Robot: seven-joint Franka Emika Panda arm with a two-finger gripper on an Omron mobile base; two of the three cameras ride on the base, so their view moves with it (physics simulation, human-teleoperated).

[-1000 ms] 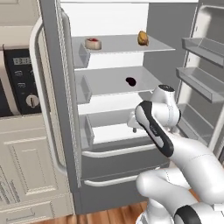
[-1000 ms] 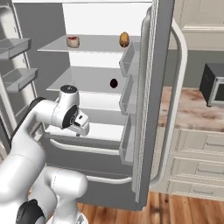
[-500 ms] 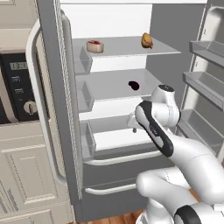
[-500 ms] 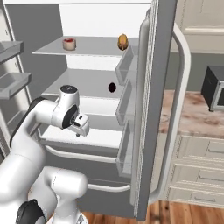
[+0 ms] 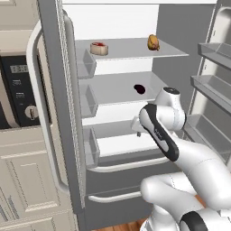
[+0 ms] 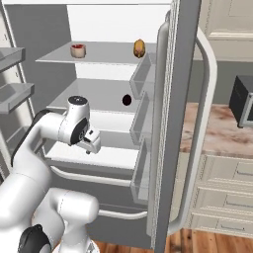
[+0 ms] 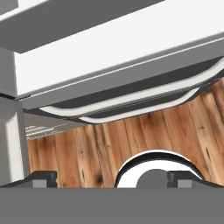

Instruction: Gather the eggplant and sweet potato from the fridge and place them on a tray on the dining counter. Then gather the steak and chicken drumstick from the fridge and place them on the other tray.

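Dark grey fridge (image 5: 54, 81) is standing open, baring its shelves to reach. Red-topped steak (image 5: 99, 48) and tan drumstick (image 5: 153, 42) are sitting upper centre on the top shelf; a dark oval lump (image 5: 140, 89) is lying one shelf below. Two-finger gripper (image 6: 92, 144), spread wide and holding nothing, is hanging mid-frame before the lower shelf.

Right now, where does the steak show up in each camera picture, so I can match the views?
Left base view: the steak sits at the left of the fridge's top shelf, upper middle of the picture.
Right base view: the steak sits at the left of the same shelf, upper left of the picture.
Hand view: not in it.
Shared landmark: the chicken drumstick, to the steak's right on that shelf.
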